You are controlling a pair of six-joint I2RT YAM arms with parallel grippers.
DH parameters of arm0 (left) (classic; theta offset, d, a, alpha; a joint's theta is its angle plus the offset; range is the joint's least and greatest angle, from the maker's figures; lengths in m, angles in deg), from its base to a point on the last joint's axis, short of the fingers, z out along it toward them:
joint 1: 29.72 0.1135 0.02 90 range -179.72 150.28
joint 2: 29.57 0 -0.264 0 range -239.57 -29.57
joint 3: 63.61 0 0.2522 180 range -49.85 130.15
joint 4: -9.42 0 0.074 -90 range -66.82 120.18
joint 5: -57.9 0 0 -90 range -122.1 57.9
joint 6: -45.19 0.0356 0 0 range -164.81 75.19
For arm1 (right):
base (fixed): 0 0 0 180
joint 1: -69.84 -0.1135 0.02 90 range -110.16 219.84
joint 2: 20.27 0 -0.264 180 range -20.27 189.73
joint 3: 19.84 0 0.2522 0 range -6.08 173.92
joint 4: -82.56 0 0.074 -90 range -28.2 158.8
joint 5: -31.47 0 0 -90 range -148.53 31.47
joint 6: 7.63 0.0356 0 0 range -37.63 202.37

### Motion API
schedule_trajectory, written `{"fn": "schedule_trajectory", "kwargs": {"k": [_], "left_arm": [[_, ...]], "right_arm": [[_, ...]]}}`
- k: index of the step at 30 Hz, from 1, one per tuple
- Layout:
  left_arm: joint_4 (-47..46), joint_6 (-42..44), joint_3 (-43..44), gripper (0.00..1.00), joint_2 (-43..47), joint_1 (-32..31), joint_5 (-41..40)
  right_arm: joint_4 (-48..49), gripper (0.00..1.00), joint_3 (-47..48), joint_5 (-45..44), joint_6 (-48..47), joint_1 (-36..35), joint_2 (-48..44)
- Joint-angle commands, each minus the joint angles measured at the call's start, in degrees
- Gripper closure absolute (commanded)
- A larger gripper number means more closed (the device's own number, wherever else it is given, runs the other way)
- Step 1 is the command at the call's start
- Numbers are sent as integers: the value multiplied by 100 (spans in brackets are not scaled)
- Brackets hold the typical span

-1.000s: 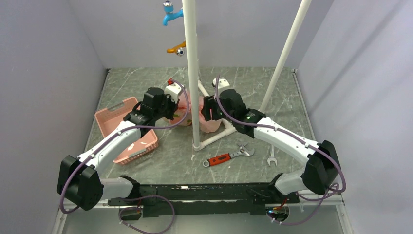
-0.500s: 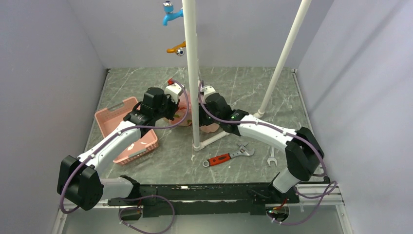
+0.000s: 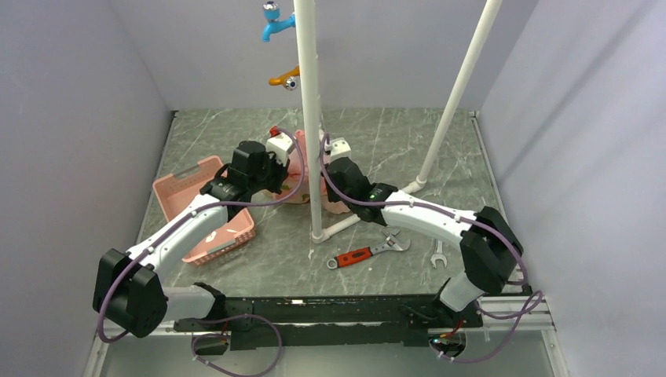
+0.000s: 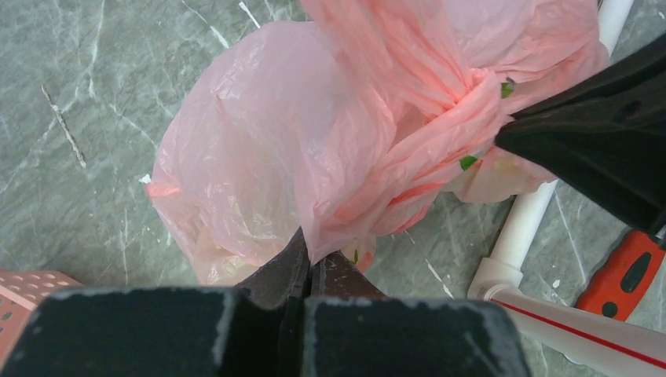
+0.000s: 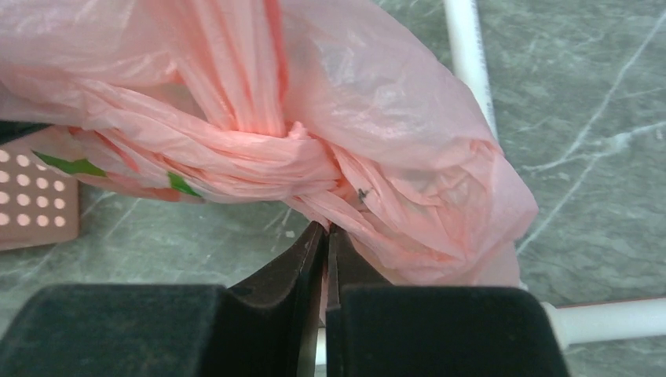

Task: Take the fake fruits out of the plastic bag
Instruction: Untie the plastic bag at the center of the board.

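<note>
The knotted plastic bag [image 4: 259,157] is held pinched, at lower centre of each wrist view, by the left gripper [image 4: 308,265] and the right gripper [image 5: 325,242].

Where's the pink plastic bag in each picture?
Top external: pink plastic bag in the middle, against the white pipe frame.
Left wrist: bag fills the centre; frame lower right.
Right wrist: bag fills the top; frame upper right.
Shared landmark: the white pipe frame.

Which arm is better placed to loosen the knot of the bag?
Probably right: the right gripper pinches the plastic bag beside the knot; the left gripper holds it farther away.
</note>
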Motion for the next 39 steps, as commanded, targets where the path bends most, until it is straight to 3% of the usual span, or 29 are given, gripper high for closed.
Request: {"fn": "schedule_trajectory", "kwargs": {"k": [1,2,6,11,12,14,17,19,23,30,34,39], "left_arm": [[-45,-188,214,100,-46,65,-383],[2,-219,239,100,-85,88,-430],[289,-292,450,100,-306,252,-725],[440,-473,563,99,-462,298,-789],[483,-466,603,96,-490,304,-734],[529,-404,608,73,-469,307,-526],[244,-210,370,35,-188,307,-55],[48,-148,223,27,16,307,165],[-186,-57,15,22,462,271,351],[-860,280,-602,7,1346,-129,-357],[-802,539,-519,3,1089,-476,-794],[-227,510,-44,7,554,-641,-1313]], "right_arm": [[432,96,-298,-181,-349,88,-583],[481,100,-361,-10,-387,139,-668],[1052,100,-929,1306,-288,681,-1139],[2465,100,-1993,3900,644,2003,-1724],[2728,100,-2107,4286,766,2143,-1715],[2888,100,-2078,4835,846,2234,-1553],[2840,100,-1918,5159,925,2239,-1306],[2885,100,-1906,5187,975,2233,-1282],[2778,100,-1854,5160,950,2229,-1246],[2415,100,-1715,5152,714,2195,-1208],[2284,100,-1631,5191,585,2049,-1172],[1980,100,-1502,5011,203,1674,-1112]]}}
